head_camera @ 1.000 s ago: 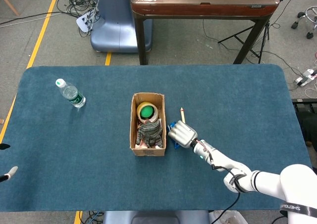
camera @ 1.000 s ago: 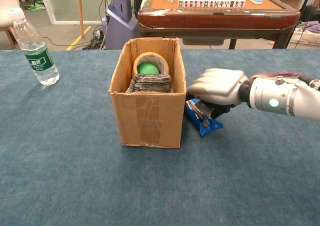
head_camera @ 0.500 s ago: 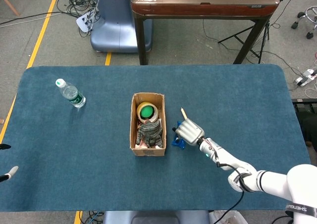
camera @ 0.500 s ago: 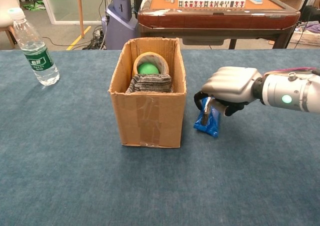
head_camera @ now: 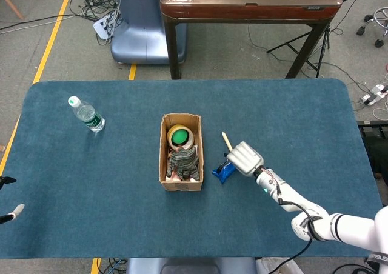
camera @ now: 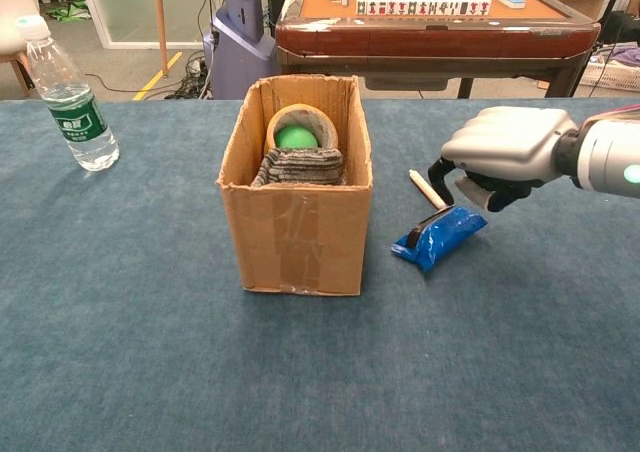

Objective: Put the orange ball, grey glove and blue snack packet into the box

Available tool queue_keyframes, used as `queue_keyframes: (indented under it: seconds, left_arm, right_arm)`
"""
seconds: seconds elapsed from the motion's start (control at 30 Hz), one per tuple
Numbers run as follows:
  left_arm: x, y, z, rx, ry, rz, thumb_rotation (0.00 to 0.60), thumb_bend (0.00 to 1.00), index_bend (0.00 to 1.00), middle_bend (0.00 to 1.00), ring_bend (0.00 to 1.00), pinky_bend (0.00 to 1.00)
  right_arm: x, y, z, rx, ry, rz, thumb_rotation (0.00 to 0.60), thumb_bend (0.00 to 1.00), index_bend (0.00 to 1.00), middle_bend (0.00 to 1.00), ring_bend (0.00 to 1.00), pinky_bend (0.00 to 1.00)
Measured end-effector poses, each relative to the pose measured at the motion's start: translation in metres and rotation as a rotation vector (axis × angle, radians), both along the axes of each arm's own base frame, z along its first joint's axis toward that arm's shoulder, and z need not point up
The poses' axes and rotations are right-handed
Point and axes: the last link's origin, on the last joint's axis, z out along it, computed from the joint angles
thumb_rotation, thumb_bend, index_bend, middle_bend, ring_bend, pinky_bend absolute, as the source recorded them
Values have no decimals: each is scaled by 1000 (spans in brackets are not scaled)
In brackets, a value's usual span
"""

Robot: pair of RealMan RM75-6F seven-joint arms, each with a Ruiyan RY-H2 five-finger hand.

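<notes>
A cardboard box (head_camera: 180, 177) (camera: 297, 242) stands mid-table. Inside it a grey striped glove (head_camera: 183, 163) (camera: 300, 165) lies in front of a green ball (head_camera: 179, 137) (camera: 296, 135) that sits in a yellowish ring. To the right of the box, the blue snack packet (head_camera: 224, 172) (camera: 438, 236) lies slantwise on the cloth. My right hand (head_camera: 244, 157) (camera: 510, 150) is just above and behind it with curled fingers. Only fingertips of my left hand (head_camera: 8, 214) show at the left edge of the head view, spread apart and holding nothing.
A pencil (head_camera: 227, 140) (camera: 427, 188) lies on the cloth just behind the packet. A water bottle (head_camera: 86, 114) (camera: 68, 90) stands at the far left. A wooden mahjong table (camera: 440, 22) is behind the blue-covered table (head_camera: 291, 116).
My right hand has risen and drawn to the right, away from the box, taking the packet with it; the packet went from lying against the box to lying clear of it on the cloth, free of the hand.
</notes>
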Motion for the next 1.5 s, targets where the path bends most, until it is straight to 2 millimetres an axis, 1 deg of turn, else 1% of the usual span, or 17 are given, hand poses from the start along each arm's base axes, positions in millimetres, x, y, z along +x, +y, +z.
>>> queue_keyframes:
  seconds: [0.03,0.07,0.1,0.13,0.17,0.23,0.27,0.3,0.33,0.43,0.57,0.7,0.93,1.2,1.37,1.47,1.5]
  left_arm:
    - [0,0,0,-1,0,1,600,117,357,363,279,402]
    - [0,0,0,-1,0,1,600,118,357,363,279,402]
    - [0,0,0,-1,1,1,600,117,357,363,279,402]
    - [0,0,0,-1,1,1,600,117,357,363,278,402]
    - [0,0,-1,-1,1,1,600,117,357,363,279,402]
    - [0,0,-1,-2,1,0,600,117,357,363,279,402]
    - [0,0,-1,-2,0,1,600,117,357,363,279,402]
    - [-1,-1,-1,-2,0,2,600,117,357,363,278,402]
    - [-1,-1,-1,-2,0,2,600,117,357,363,279,402]
    - [-1,-1,-1,-1,-1,1,600,117,357,363,278,402]
    - [-1,-1,0,0,-2,3,600,117,357,363,279,402]
    - [-1,-1,0,1,-4,8,600,117,357,363,278,402]
    - [-1,0,1,6,-8,16,600,117,357,363,279,404]
    - [0,-1,2,9,-12,13,600,117,357,363,279,404]
    - [0,-1,4,10,-14,10,600,117,357,363,279,404]
    - [0,-3,4,12,-16,9,600,117,357,363,279,404]
    - [0,-3,4,13,-17,9,600,117,357,363,279,404]
  right_arm:
    - [0,0,3,-6,-12,1,600,533,463,697,745,896]
    - [0,0,5,-11,-20,3,600,482,463,656,709,868]
    - [0,-1,7,-16,-29,5,600,401,463,600,656,819]
    - [0,-1,9,-23,-39,8,600,302,463,537,596,751]
    - [0,-1,10,-28,-46,10,600,246,463,502,559,709]
    - [-1,-1,13,-39,-62,15,600,76,463,403,430,573]
    - [-1,-1,13,-45,-68,17,600,28,462,366,370,512]
    - [-2,-1,14,-51,-73,19,600,10,462,345,337,474]
    - [-3,-1,14,-59,-79,22,600,0,462,317,292,419]
    - [-6,-1,11,-63,-88,22,600,0,451,286,249,358]
    - [-8,0,7,-45,-80,16,600,0,392,261,239,350]
    - [-10,0,1,-30,-66,11,600,0,372,250,229,348]
    - [-16,-1,-14,-12,-23,9,600,0,283,113,94,265]
    - [-14,0,-30,19,-17,-4,600,0,266,115,92,265]
    - [-13,-1,-37,33,-14,-14,600,0,266,175,96,265]
    - [-14,-2,-38,37,-13,-25,600,0,266,224,140,281]
    - [-14,-3,-38,37,-12,-26,600,0,266,242,159,305]
